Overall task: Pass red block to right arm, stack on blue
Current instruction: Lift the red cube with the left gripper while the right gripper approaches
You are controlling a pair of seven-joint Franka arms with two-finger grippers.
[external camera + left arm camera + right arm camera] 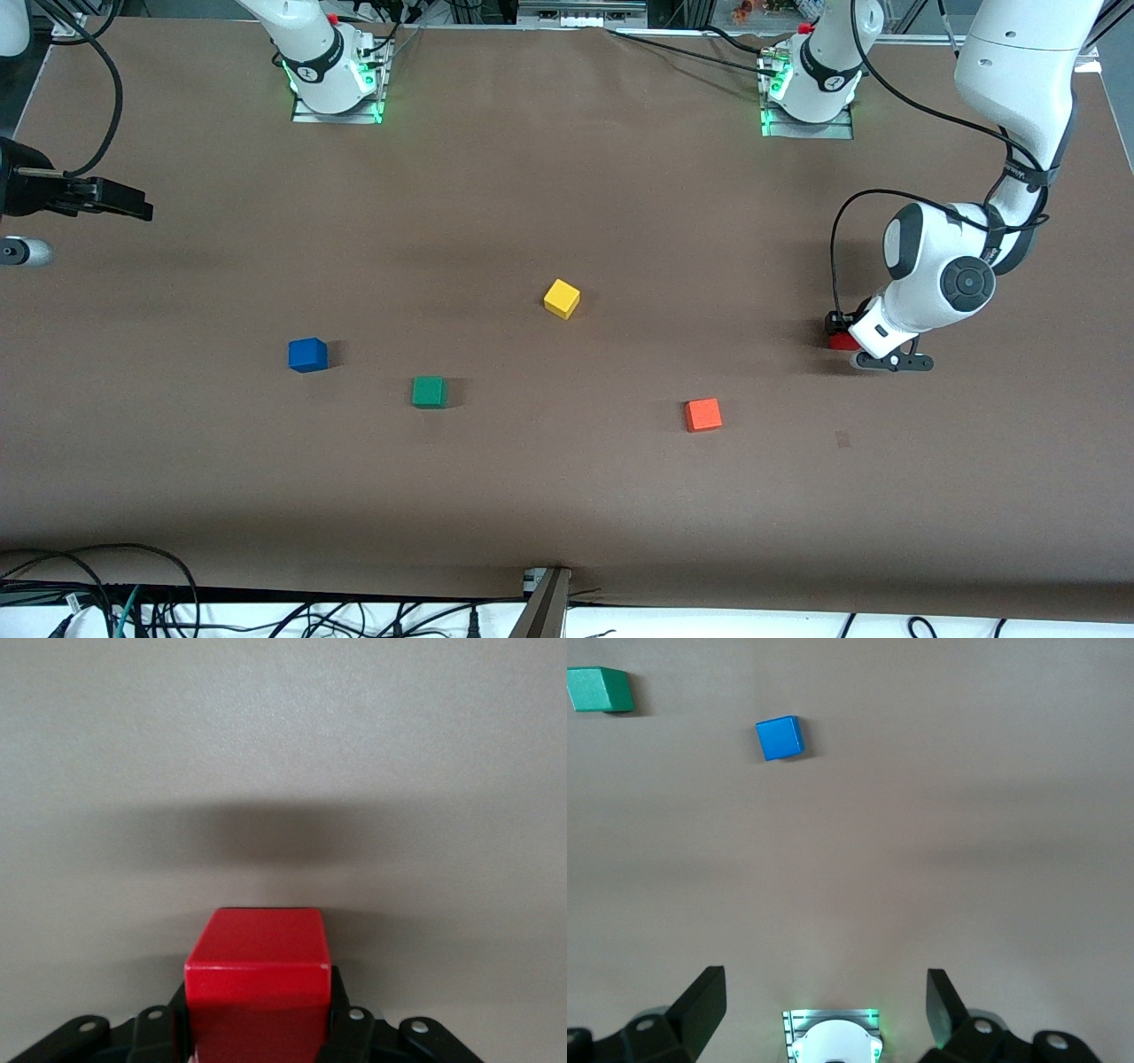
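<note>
Here, in the front view, the left hand (pixel 846 341) sits low at the left arm's end of the matte brown table (pixel 567 496). Its wrist view shows black fingers (pixel 347 1020) clamped on the glossy red block (pixel 257 979). The right wrist view shows the right hand (pixel 826 997) waiting spread apart, above the table near the blue cube (pixel 780 737).

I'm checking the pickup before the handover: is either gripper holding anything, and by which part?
The left gripper grips the small red cube by two opposite side faces, low at the table; the open right gripper holds nothing.
</note>
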